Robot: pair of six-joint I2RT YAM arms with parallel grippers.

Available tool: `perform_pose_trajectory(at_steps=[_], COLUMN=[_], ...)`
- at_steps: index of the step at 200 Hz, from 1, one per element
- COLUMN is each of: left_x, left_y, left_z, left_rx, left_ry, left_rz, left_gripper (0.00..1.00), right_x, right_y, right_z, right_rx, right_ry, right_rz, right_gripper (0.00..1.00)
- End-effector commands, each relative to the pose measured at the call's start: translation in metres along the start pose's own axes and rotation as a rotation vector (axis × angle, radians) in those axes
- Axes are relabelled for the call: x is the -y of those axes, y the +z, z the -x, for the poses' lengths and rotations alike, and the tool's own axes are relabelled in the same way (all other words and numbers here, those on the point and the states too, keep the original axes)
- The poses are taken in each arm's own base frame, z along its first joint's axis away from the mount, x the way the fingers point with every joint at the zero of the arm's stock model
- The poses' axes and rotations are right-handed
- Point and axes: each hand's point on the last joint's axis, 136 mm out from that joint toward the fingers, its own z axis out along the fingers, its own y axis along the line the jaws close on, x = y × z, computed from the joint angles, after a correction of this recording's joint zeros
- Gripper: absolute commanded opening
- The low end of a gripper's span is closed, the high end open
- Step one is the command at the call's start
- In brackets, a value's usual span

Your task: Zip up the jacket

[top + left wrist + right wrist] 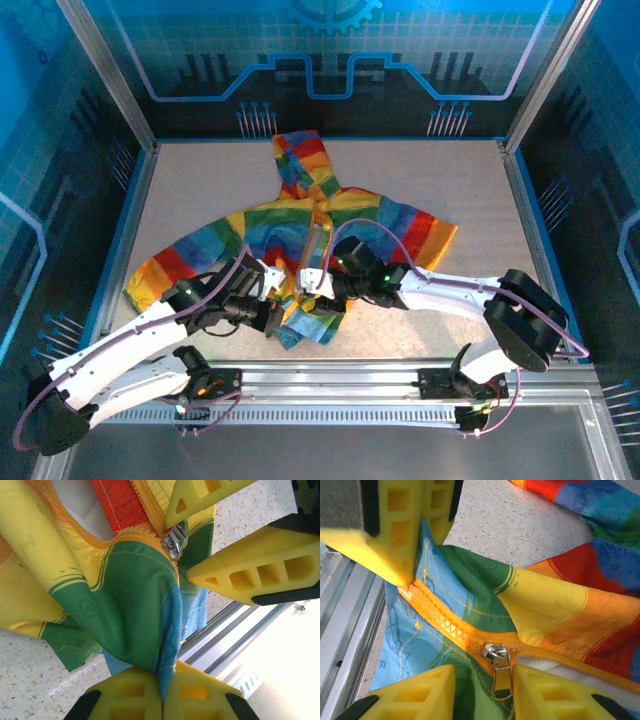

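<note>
**Speckled tabletop, blue enclosure: slider position ahead of the pull**

Work surface: a pale speckled table walled by blue printed panels, with an aluminium rail along the near edge. Bare table lies on all sides of the garment.

Task item: the jacket lies flat at mid-table, hood toward the far wall, hem toward the arm bases, sleeves spread left and right.

Left gripper: closed, pinching the hem fabric at the foot of the zipper.

Right gripper: jaws part-way open, one finger on each side of the pull tab. A gap shows on one side, so it appears to hold nothing.

Key relation: the zipper slider sits between the right fingertips, a short way up from the hem. Closed zipper teeth run from the left gripper's pinch to the slider; beyond it the front is open to the white lining. The zipper's long axis runs from the hem toward the hood, away from the bases. The right gripper is nearer the slider.

Judgement: closing on the tab, then travel toward the hood against the hem anchor.
</note>
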Motion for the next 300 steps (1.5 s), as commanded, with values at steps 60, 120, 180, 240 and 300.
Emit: perform_pose_trajectory(at_steps=[60, 120, 180, 240, 300], left_x=[0.004, 0.002, 0.003, 0.005, 0.004], left_y=[-0.003, -0.004, -0.006, -0.007, -0.007], left_z=[0.002, 0.002, 0.002, 0.004, 0.003], left_rx=[-0.009, -0.004, 0.001, 0.002, 0.000], left_ry=[0.029, 0.020, 0.018, 0.025, 0.018], left_rz=[-0.002, 0.010, 0.006, 0.005, 0.006], left_gripper=[0.00, 0.00, 0.00, 0.00, 0.00], right_x=[-0.001, 0.006, 0.004, 0.007, 0.010], right_y=[0.000, -0.002, 0.002, 0.010, 0.009], right_z=[0.005, 0.003, 0.004, 0.006, 0.011], right_rx=[-0.037, -0.062, -0.050, -0.060, -0.053], right_ry=[0.005, 0.004, 0.023, 0.022, 0.025], right_rz=[0.027, -0.017, 0.004, 0.028, 0.017], right_gripper=[0.15, 0.04, 0.28, 0.35, 0.18])
